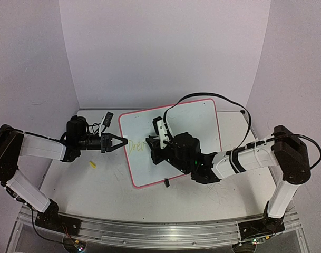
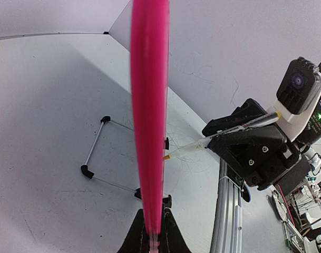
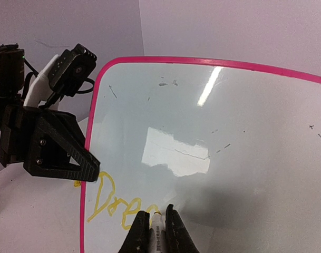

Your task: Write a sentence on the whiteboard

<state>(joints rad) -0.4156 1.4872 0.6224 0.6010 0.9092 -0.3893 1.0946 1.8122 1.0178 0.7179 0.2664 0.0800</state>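
Left end effector [image 1: 122, 141] pinches whiteboard [image 1: 194, 124]; right end effector [image 3: 156, 215] grips marker [image 2: 202, 147].

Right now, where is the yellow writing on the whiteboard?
Right wrist view: the yellow writing sits by the whiteboard's left rim, beside the left tool.

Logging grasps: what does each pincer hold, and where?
Left pincer clamps the whiteboard at its pink left rim; right pincer holds a marker by its barrel.
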